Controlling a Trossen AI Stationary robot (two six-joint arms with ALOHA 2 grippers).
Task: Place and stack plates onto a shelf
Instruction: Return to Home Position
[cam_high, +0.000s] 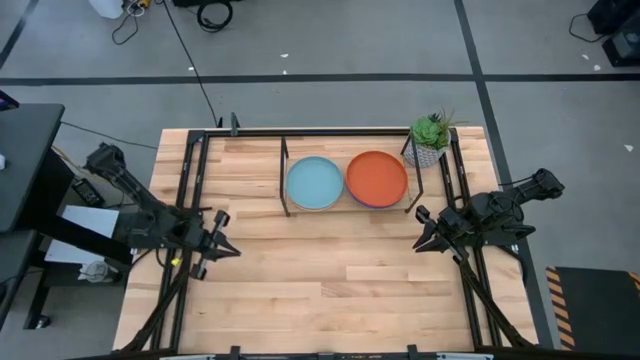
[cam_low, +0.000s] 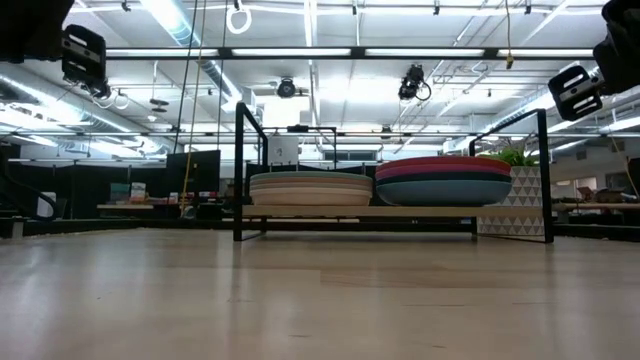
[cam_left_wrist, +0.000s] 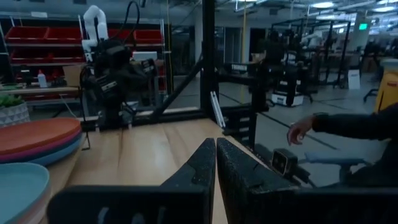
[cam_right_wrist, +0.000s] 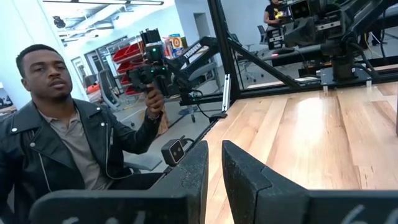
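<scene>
The shelf, a light wood board on thin black metal legs and rails, stands at the far middle of the pale plank surface. It carries two stacks of round, shallow, matte plates, set just beside each other. One stack is topped by the light aqua plate, with cream-toned plates beneath it in the low view. The other stack is topped by the orange plate, over magenta and blue-grey plates. A small green plant in a white patterned pot stands just beside the shelf's end nearest the orange plate. A larger black frame edges the surface on either side of the shelf. The left gripper hangs raised in front of the shelf, well apart from it, off the aqua end; its fingers are pressed together and grip nothing. The right gripper hangs off the orange end, equally clear of the shelf; its fingers are drawn close with a slim slit between them, empty. Beyond the surface a person in a black leather jacket holds a dark handled device, and a hand with a dark sleeve shows in the left wrist view.
</scene>
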